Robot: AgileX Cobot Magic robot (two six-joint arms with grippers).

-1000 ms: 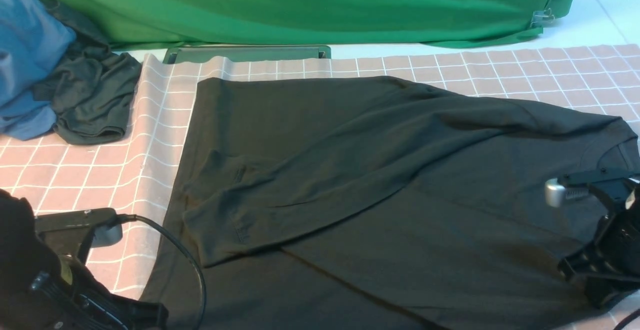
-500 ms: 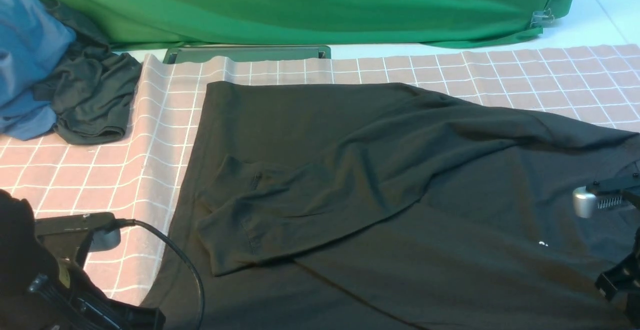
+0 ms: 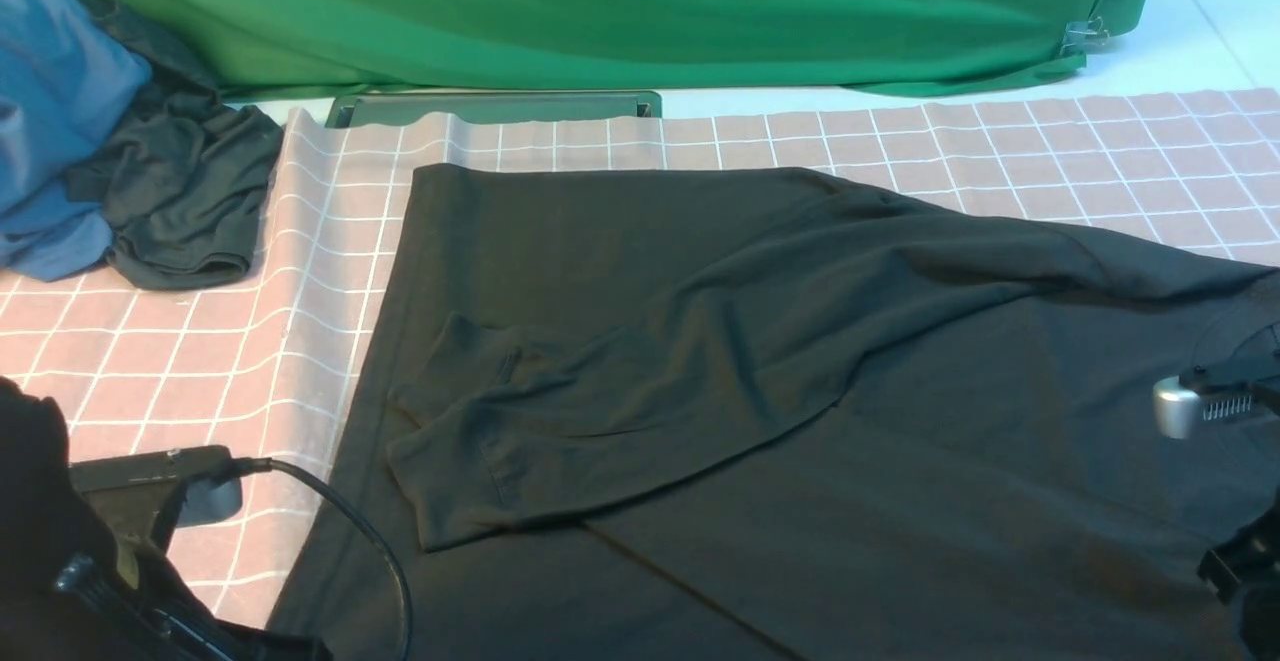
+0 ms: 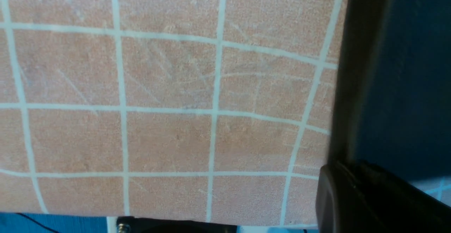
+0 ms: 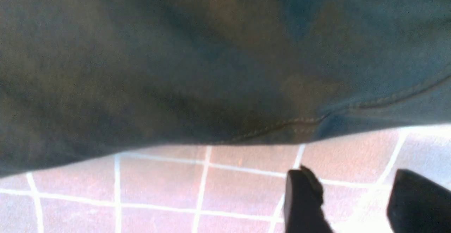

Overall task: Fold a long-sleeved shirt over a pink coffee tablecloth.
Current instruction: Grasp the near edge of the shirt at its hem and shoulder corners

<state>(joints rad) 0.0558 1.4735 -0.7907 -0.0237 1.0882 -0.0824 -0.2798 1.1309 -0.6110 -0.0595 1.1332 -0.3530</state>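
One shirt (image 3: 800,391) lies flat on one tablecloth (image 3: 200,341), with one sleeve folded across its body. Right gripper (image 5: 357,194): fingers apart, empty, near the shirt's edge. Left gripper (image 4: 366,197): nearly closed. One blue garment (image 3: 60,101) and one grey garment (image 3: 180,201) lie at far left.

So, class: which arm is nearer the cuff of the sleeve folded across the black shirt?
Left. The left arm is over the tablecloth beside the cuff's end of the shirt; the right arm is at the opposite end.
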